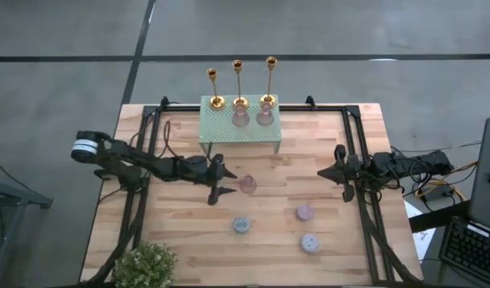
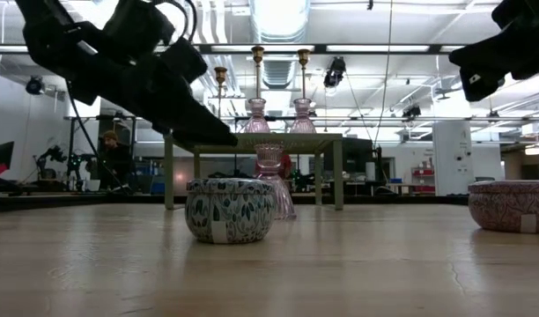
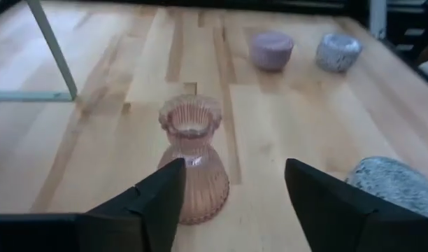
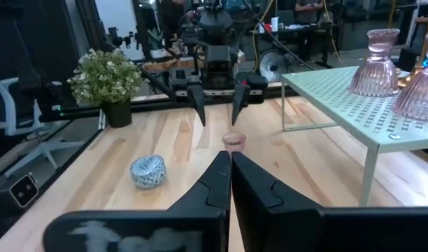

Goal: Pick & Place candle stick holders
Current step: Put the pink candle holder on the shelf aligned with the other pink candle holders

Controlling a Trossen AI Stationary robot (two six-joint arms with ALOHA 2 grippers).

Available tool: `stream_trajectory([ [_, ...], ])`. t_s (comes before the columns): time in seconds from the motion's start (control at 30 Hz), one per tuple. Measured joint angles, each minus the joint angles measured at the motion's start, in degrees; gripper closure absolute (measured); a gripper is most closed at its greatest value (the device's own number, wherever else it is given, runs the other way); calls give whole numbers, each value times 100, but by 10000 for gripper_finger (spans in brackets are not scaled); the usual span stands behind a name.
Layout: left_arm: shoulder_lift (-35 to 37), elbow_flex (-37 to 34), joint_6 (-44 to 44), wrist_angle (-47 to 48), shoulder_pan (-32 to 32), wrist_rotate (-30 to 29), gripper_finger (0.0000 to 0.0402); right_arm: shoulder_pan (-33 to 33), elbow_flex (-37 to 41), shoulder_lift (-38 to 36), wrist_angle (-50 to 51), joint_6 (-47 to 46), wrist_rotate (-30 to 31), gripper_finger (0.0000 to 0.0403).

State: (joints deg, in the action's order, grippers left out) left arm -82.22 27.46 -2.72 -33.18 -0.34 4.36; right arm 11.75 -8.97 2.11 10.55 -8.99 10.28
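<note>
High view: three gold candle stick holders, the shortest [image 1: 214,88], the middle one [image 1: 238,83] and the tallest [image 1: 269,80], stand upright in a row along the far edge of a pale green perforated stand [image 1: 241,128] at the back of the wooden table [image 1: 189,240]. Two pink ribbed glass holders [image 1: 240,118] [image 1: 265,116] share the stand with them, set just in front of the middle and tallest candlesticks. A third pink glass holder [image 3: 193,164] stands upright on the bare tabletop in front of the stand, and the left gripper [image 1: 226,181] is just beside it with its two fingers [image 3: 147,203] spread apart to either side; the left wrist view shows daylight between the fingers and the glass, so nothing is grasped. The right gripper [image 4: 231,183] waits well apart at the table's right side, its fingers pressed together and empty. Three small round tins lie on the near half of the table: a blue-patterned one [image 1: 241,226], a pink one [image 1: 305,212] and a grey-patterned one [image 1: 310,242]. One potted plant [image 1: 146,264] sits at the near left corner. In the low view, a person [image 2: 111,154] is seated in the room beyond the table.
</note>
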Motion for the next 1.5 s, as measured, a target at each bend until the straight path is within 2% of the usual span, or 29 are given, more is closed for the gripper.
stream_trajectory([
  [0.2,-542,284,-234,10,0,-625,111,0,1,-63,-9,-3,0,394],
  [0.37,-911,533,-315,7,-4,-548,100,0,-13,-61,-7,-109,-2,394],
  [0.8,-1722,1309,-315,16,-11,-546,102,0,9,-50,30,-92,1,394],
  [1.0,-1805,1415,-278,18,-11,-546,131,0,11,-47,37,-92,4,394],
  [1.5,-1803,1392,-302,16,-9,-549,265,0,15,-2,35,-90,17,394],
])
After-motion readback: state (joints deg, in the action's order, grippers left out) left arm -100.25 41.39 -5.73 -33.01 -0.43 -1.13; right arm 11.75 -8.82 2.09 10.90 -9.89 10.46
